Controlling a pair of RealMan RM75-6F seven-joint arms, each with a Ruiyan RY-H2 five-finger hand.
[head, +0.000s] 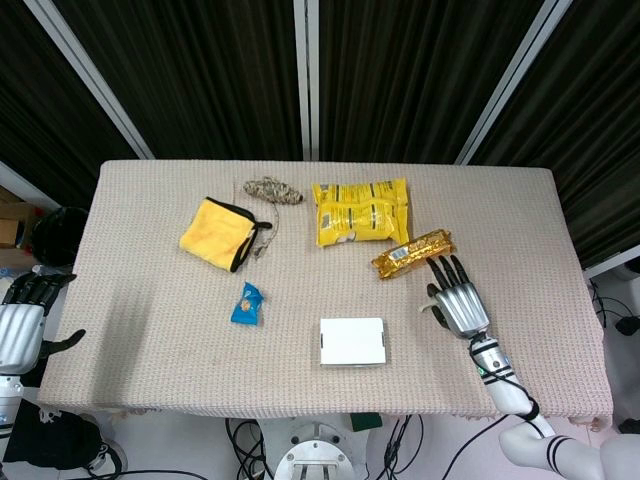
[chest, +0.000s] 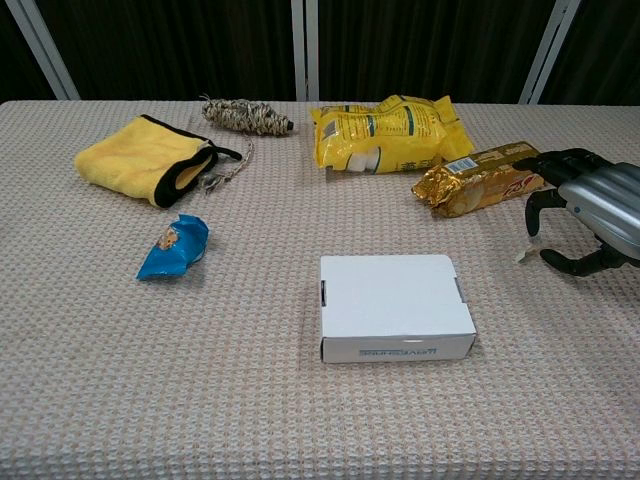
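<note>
- As we are looking across the bench (chest: 560, 400) from its near edge, we are first meeting the white box (chest: 396, 306), lying flat and shut, well apart from both hands.
- We are holding our right hand (chest: 590, 212) just above the cloth at the right side, fingers (head: 447, 268) spread and slightly curled, gripping nothing; its fingertips are pointing toward the far side and sitting just short of the gold snack pack (chest: 478, 178).
- That gold snack pack is lying slanted, its right end closest to the right hand; we cannot tell whether the fingertips are touching it, though it looks to be a hair apart.
- We are keeping our left hand (head: 22, 320) off the bench's left edge, fingers curled loosely with nothing in them; whether they are fully closed, we cannot tell.
- Toward the middle left, a small blue wrapper (chest: 175, 246) is lying crumpled.
- Further back, a yellow cloth (chest: 140, 158) is lying folded, with a black trim.
- Farthest off, a yellow bag (chest: 385, 132) is lying flat just behind the gold pack, and a bundle of twine (chest: 243, 116) is trailing a loose end toward the cloth.
</note>
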